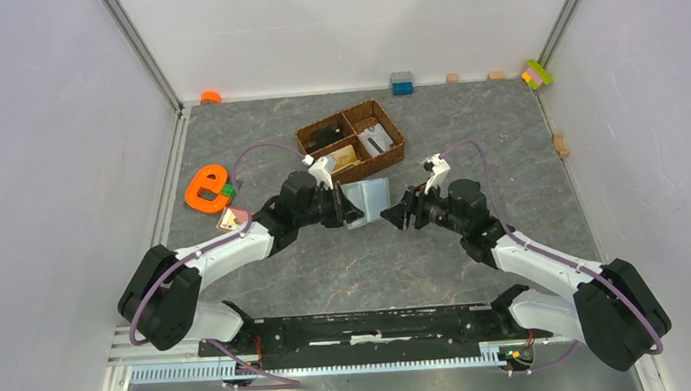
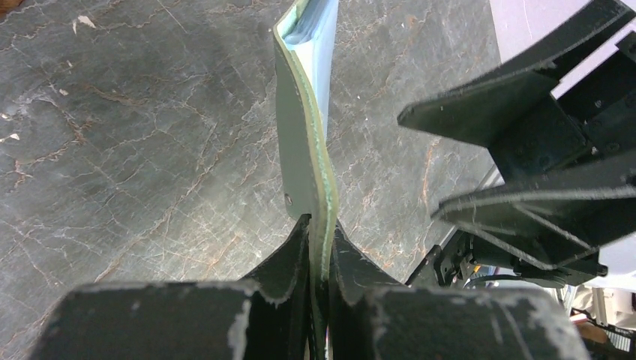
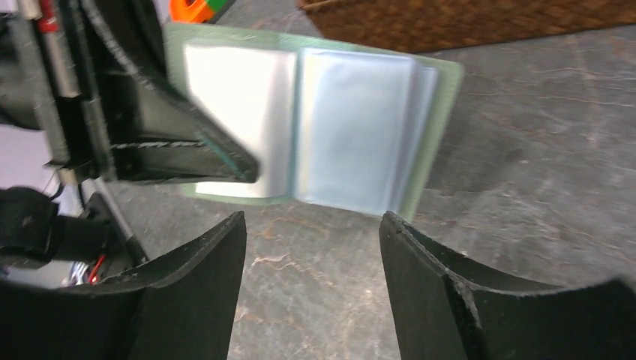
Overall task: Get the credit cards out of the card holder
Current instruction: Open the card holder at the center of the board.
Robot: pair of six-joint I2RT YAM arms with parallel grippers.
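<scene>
The card holder (image 1: 367,200) is a sage-green wallet, spread open and held upright above the table. My left gripper (image 2: 321,238) is shut on one edge of it. In the right wrist view its pale blue slots (image 3: 352,127) face the camera, and no card shows in them. My right gripper (image 3: 311,225) is open just in front of the holder, apart from it, with nothing between its fingers. A small pinkish-tan credit card (image 1: 231,221) lies on the table by my left arm. Another flat tan card (image 1: 343,156) lies in the basket.
A brown wicker divided basket (image 1: 393,145) stands just behind the holder. An orange letter-e shape (image 1: 204,188) lies at the left. Small blocks (image 1: 401,83) line the back wall. The right gripper's fingers (image 2: 517,150) sit close to the holder's right.
</scene>
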